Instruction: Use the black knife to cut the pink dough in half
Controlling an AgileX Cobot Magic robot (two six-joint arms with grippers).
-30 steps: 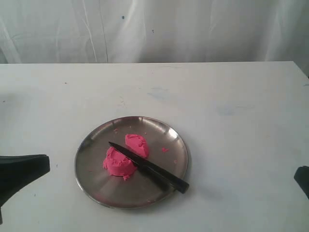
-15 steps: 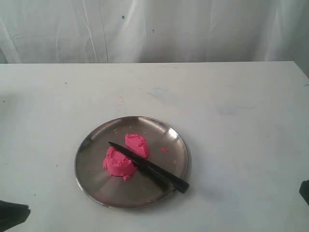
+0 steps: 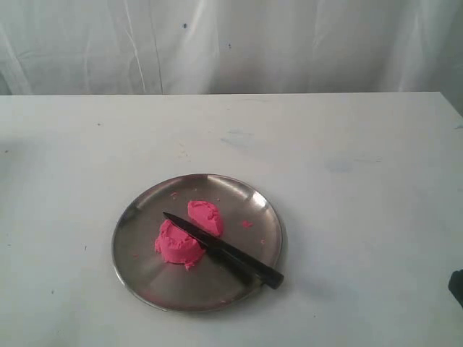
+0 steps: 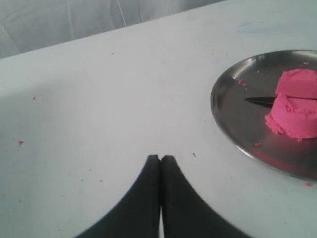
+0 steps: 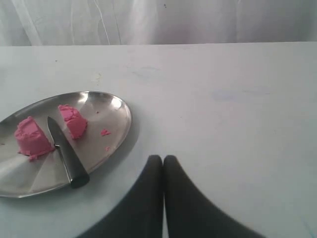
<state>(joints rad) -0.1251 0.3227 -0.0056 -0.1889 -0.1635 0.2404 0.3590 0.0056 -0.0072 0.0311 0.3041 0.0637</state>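
Black knife (image 3: 226, 251) lies diagonally between the pink dough (image 3: 191, 233) halves, tip up-left; both jaws pressed together

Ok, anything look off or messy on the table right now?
Only small mess. The dough is in two lumps on the plate, with the knife lying between them, its handle end over the rim. Pink crumbs are scattered on the plate, and a few lie on the table. Nothing looks damaged.
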